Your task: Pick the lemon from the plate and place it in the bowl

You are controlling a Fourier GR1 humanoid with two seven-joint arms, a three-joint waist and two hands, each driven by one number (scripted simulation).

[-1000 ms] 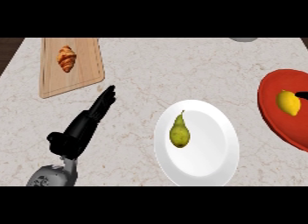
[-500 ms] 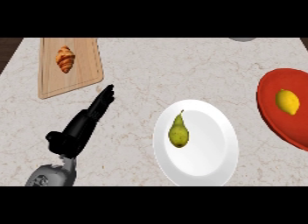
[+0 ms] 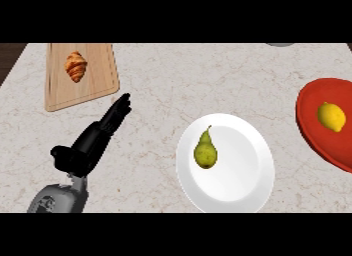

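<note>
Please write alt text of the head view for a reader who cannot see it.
A lemon lies in a red bowl at the right edge; a pear lies on a white plate in the middle. The left hand rests open beside it, below a croissant on a wooden board.

My left hand (image 3: 87,145) is black on a grey forearm, over a pale, veined marble counter (image 3: 208,80). A yellow lemon (image 3: 331,116) sits in the red bowl (image 3: 319,140) at three o'clock; a green-yellow pear (image 3: 204,150) lies on the white plate (image 3: 245,175). The golden-brown croissant (image 3: 75,66) rests on a light wooden board (image 3: 90,90) at eleven o'clock.
</note>
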